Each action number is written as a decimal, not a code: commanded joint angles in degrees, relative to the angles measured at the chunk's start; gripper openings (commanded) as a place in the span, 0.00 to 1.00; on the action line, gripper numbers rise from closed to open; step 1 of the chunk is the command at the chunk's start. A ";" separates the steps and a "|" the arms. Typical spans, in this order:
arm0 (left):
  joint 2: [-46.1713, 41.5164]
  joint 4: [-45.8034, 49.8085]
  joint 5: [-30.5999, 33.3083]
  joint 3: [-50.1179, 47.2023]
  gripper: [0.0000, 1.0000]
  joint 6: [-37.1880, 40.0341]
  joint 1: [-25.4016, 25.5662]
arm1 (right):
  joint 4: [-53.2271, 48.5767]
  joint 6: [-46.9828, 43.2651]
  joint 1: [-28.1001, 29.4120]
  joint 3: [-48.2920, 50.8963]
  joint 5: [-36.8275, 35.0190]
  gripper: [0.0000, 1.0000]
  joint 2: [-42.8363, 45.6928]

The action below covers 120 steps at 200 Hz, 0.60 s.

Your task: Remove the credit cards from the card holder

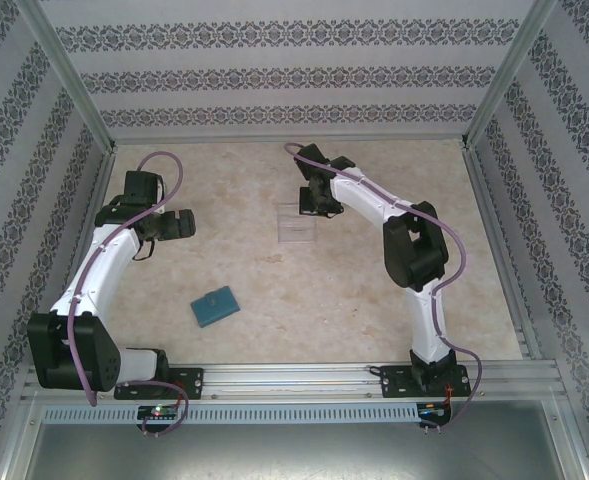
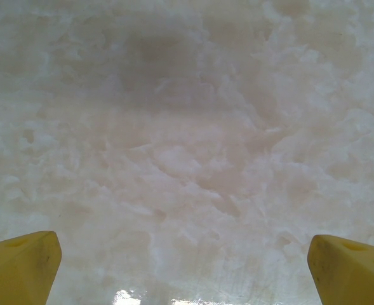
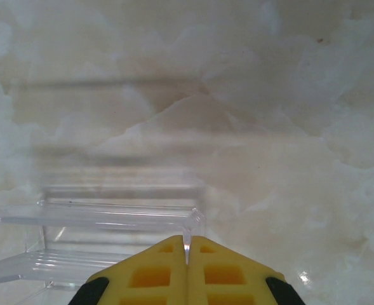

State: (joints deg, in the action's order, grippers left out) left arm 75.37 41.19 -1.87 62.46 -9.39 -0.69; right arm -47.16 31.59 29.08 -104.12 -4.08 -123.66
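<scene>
One card holder [image 1: 215, 306] toward front edge, clear box [image 1: 296, 222] well apart

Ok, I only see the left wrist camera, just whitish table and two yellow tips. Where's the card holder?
Observer: From the top view, the small teal-blue rectangular card holder lies flat on the marbled table, nearer the arm bases than your left jaws and a bit to their right.
Operator: Is it open?
Observer: No, it looks folded shut, teal outside facing up.
Operator: What's the other arm doing?
Observer: The right jaws are shut, right beside a clear plastic box around mid-table.
</scene>
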 commanded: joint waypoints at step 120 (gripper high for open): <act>1.56 2.84 2.65 0.06 1.00 0.36 0.77 | -1.38 0.11 -0.78 -1.79 -1.29 0.18 1.37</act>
State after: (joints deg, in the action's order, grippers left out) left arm 75.57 41.21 -0.82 62.46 -9.39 -0.69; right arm -47.16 31.59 28.97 -104.29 -4.08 -124.25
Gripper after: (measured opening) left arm 0.998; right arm 0.173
